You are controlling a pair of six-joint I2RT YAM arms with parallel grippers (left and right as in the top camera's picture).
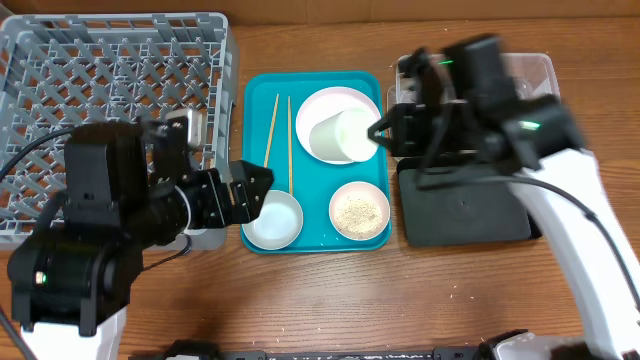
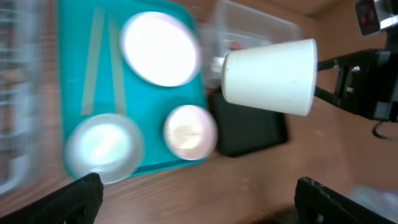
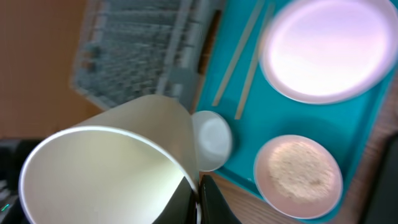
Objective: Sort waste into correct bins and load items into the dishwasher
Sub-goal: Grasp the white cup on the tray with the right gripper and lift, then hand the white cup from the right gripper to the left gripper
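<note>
My right gripper (image 1: 380, 131) is shut on the rim of the white cup (image 1: 338, 136) and holds it tipped on its side above the white-pink plate (image 1: 340, 100) on the teal tray; the pinch shows in the right wrist view (image 3: 199, 199). My left gripper (image 1: 252, 190) is open and empty beside the grey-blue bowl (image 1: 273, 220). The pale pink bowl (image 1: 359, 211) holds rice. Two chopsticks (image 1: 280, 140) lie on the tray's left. The grey rack (image 1: 110, 90) stands at the far left. The clear tub (image 1: 535, 75) and black tray (image 1: 465, 215) are partly hidden under my right arm.
The teal tray (image 1: 255, 130) lies between the rack and the bins. In the left wrist view a speck of red (image 2: 233, 45) shows inside the clear tub (image 2: 261, 25). Bare wooden table runs along the front.
</note>
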